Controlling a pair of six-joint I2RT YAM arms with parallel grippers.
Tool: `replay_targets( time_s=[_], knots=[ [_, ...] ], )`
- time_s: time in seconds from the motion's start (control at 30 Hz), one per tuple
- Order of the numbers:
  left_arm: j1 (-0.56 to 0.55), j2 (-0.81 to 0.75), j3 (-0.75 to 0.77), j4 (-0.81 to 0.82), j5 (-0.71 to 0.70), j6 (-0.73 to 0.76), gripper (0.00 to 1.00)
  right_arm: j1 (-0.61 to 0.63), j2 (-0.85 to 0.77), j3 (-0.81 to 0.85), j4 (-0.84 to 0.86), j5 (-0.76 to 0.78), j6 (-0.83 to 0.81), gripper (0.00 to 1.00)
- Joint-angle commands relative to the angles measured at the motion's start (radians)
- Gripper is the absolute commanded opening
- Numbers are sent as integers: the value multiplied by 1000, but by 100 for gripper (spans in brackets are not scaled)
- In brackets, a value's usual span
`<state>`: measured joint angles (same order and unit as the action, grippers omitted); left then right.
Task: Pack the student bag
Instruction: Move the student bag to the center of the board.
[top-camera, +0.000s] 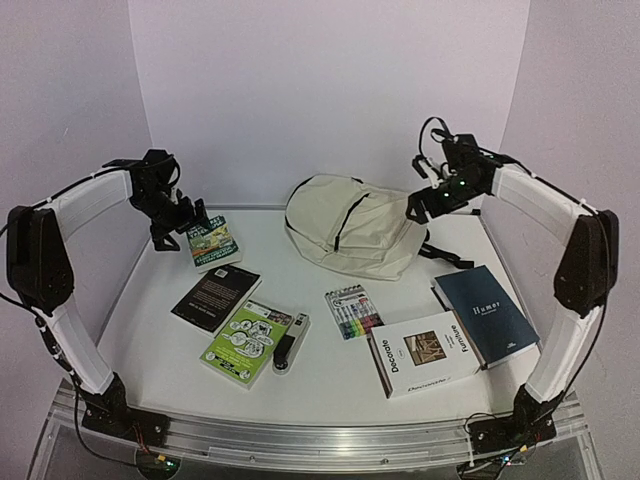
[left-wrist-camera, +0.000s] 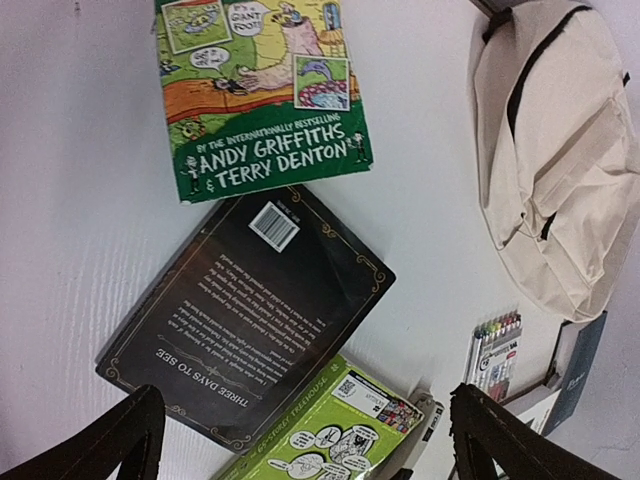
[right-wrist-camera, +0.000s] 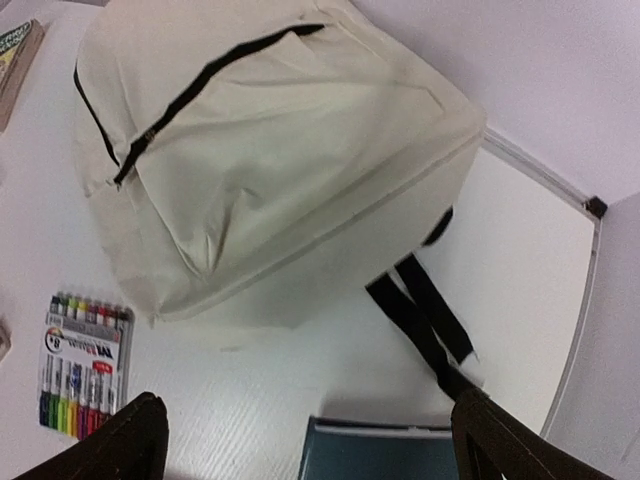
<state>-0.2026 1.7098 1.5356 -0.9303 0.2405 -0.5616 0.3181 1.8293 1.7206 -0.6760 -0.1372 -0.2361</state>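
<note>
Bag: the cream soft-fabric student bag lies slumped on its back directly beneath and ahead of the right claw, and well off to the side of the left claw
Right claw: released, fingers spread wide, nothing between them, hovering over the bag's bottom end
Left claw: also released and empty, hanging over a green cartoon-cover paperback and a black-covered book
Handling: it looks light, limp and likely empty; the cloth should bunch and slide on the smooth white table, with nothing stiff to push against
Where to hold: probably a pinched fold beside the black zipper, which looks closed
Second grip: the black webbing straps trailing toward the right claw look firmer than the cloth
Risk: a one-claw tug may drag the whole bag
</note>
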Motion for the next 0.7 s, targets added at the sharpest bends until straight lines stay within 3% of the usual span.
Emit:
replay_targets(
  time_s=[0.0, 0.33, 0.5, 0.67],
  knots=[
    [-47, 32, 48, 22, 52, 30, 100, 117, 158, 176, 17, 56, -1, 98],
    [-171, 62, 25, 45, 81, -2, 100, 264, 514, 471, -19, 179, -65, 98],
    [-220, 57, 2, 74, 89, -15, 100, 274, 588, 447, -22, 211, -106, 95],
    [-310, 122, 80, 59, 65, 16, 100, 273, 594, 359, -21, 281, -144, 79]
  ],
)
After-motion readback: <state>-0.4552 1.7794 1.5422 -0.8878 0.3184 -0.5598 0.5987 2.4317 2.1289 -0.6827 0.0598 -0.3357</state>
